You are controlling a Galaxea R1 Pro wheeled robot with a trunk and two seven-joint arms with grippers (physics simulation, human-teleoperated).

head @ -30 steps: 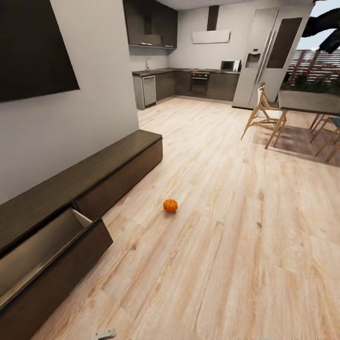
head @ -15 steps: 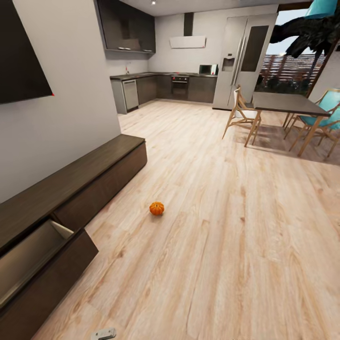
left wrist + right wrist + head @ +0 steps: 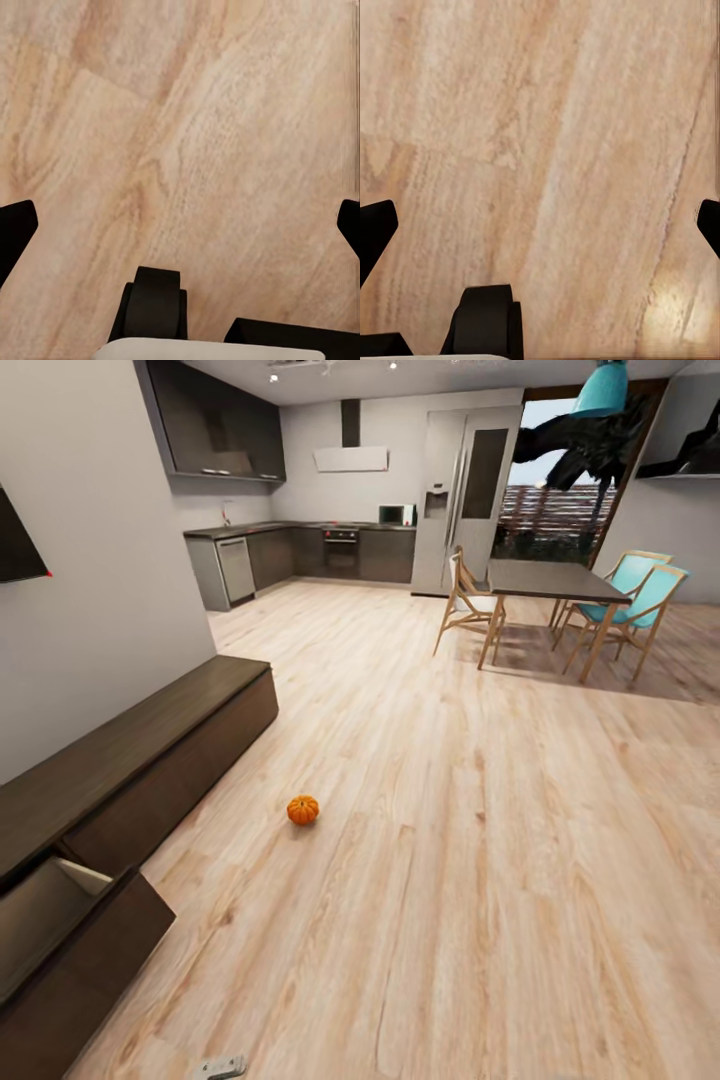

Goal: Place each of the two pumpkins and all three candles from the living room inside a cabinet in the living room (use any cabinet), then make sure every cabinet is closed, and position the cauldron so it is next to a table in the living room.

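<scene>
One small orange ribbed pumpkin (image 3: 303,809) lies alone on the wood floor, a short way in front of the long dark-brown cabinet (image 3: 150,750) that runs along the left wall. The cabinet's nearest drawer (image 3: 70,930) is pulled out and shows its tan inside, with nothing visible in the part I see. The candles are out of view. My left gripper (image 3: 180,225) is open over bare floorboards, its dark fingers (image 3: 15,229) far apart. My right gripper (image 3: 540,225) is likewise open above the floor, holding nothing.
A dark dining table (image 3: 545,578) with wooden and teal chairs (image 3: 630,600) stands at the back right. Beyond it are the fridge (image 3: 465,500) and the dark kitchen units (image 3: 300,550). A wall TV (image 3: 18,550) hangs above the cabinet. Wide open floor lies between.
The camera has swung to the right, so the cabinet, drawer and pumpkin have slid left in the picture and more of the dining area shows. Nothing itself has moved.
</scene>
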